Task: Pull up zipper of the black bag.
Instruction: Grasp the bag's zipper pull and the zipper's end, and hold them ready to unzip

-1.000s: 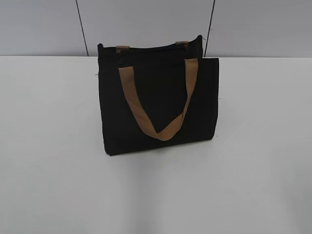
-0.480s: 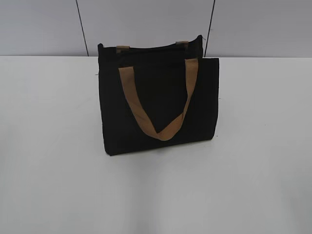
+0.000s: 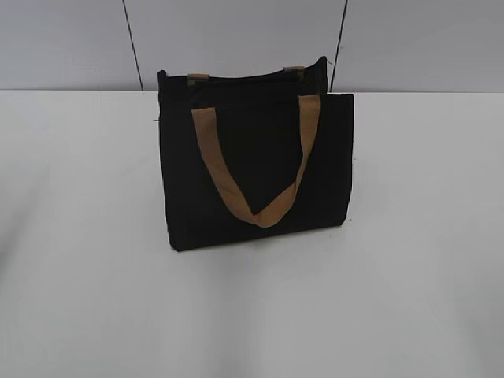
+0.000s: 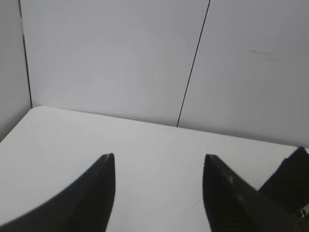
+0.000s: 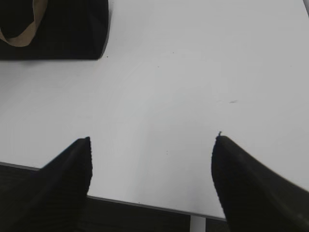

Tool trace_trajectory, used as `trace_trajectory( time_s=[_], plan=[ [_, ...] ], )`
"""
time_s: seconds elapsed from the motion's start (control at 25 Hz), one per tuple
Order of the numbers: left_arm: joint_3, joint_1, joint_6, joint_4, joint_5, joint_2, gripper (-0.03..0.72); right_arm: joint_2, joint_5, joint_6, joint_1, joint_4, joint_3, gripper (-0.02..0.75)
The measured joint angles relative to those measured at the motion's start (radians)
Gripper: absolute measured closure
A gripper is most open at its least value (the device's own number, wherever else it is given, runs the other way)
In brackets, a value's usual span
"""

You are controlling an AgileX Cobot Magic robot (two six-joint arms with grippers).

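Note:
A black bag [image 3: 256,169] with a tan handle [image 3: 256,169] stands upright on the white table [image 3: 94,276], a little behind the middle. Its top edge runs between two tan tabs; the zipper pull is too small to tell apart. Neither arm shows in the exterior view. My left gripper [image 4: 158,162] is open and empty over the table's far left part, with a corner of the bag [image 4: 289,181] at its right. My right gripper [image 5: 152,142] is open and empty above the table's front edge, with the bag's lower corner [image 5: 58,29] far up to its left.
A grey panelled wall [image 3: 236,39] with dark seams stands right behind the table. The table's front edge [image 5: 145,205] shows in the right wrist view, with a dark drop below it.

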Motion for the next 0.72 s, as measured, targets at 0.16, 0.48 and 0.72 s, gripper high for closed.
trace_trajectory(
  time_s=[0.16,0.48,0.72],
  plan=[
    [0.066,0.000,0.003,0.001,-0.285,0.196,0.254,0.000,0.000,0.000,0.000,0.000,0.000,0.151],
    [0.074,-0.091,0.003,0.083,-0.690,0.646,0.254,0.000,0.000,0.001,0.000,0.000,0.000,0.151],
    [0.074,-0.154,-0.043,0.173,-1.013,0.942,0.254,0.000,0.000,0.001,0.000,0.000,0.000,0.151]
  ],
)
